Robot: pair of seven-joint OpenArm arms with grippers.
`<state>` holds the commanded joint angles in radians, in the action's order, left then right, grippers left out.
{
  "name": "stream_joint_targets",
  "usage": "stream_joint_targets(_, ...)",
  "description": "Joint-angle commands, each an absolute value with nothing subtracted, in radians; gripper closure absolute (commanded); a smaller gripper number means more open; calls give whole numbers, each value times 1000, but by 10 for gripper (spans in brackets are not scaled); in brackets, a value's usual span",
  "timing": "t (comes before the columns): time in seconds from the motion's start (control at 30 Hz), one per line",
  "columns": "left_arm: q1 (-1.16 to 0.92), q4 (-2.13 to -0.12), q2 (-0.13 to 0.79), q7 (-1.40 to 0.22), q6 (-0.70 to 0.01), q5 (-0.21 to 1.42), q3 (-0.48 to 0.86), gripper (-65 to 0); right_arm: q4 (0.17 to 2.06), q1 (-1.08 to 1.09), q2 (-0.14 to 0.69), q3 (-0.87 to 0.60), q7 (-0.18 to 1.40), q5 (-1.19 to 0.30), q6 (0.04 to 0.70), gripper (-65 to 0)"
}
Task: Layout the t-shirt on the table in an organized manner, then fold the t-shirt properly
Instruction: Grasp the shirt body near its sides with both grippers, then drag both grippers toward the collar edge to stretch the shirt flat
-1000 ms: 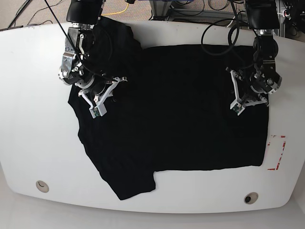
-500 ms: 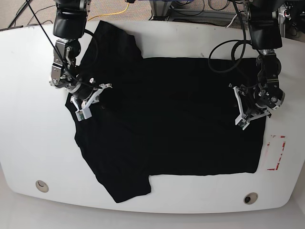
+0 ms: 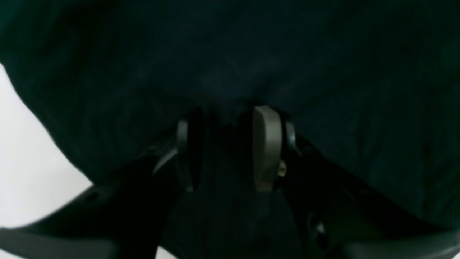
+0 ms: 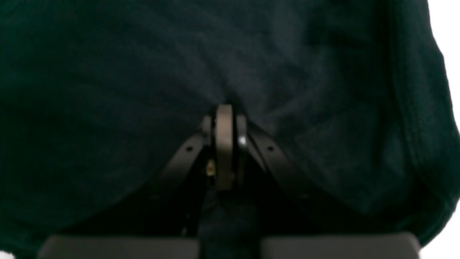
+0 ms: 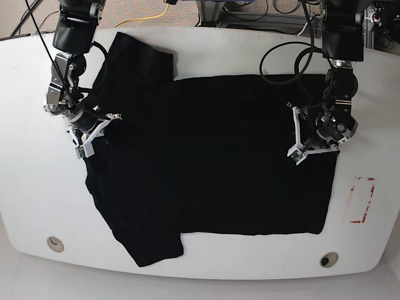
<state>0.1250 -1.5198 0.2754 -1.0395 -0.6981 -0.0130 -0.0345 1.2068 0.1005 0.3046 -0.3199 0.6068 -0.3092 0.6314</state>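
Right pincer (image 4: 224, 108) pinching t-shirt (image 5: 212, 156), left pincer (image 3: 230, 118) open over cloth

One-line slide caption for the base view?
Two grippers, right pinching and left open, over a black t-shirt spread across the white table.

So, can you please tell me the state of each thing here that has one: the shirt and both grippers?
t-shirt: spread mostly flat on the table, both sleeves out, pinched at one place.
left gripper: open over the t-shirt, nothing held between its fingers.
right gripper: shut on the t-shirt, fingers almost together.
red tape mark: uncovered, beside the shirt's hem.
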Motion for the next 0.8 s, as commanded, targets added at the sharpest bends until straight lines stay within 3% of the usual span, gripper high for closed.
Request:
stream_joint_targets(0.33,56,-1696,325,-1141,-698,-18,-28,-217,1241,39,303,-320,607,-340,631,-10)
stream_joint_targets(0.6,-12,-1859,372,-1145,-698,-13,-18,-217,1491,-2,302,-320,750,-450,624,-17)
stream_joint_targets(0.67,-33,-1896,372,-1173,-698,-13,12,-218,1564,-5,289,-321,808,-460,622,-60)
stream_joint_targets(0.73,-45,-1920,369,-1193,-698,-10,47,-225,1638,-8,274,-340,869,-458,622,-152)
stream_joint_targets(0.8,-64,-1943,366,-1196,-698,-7,84,-275,1719,-39,245,-395,928,-458,622,-249)
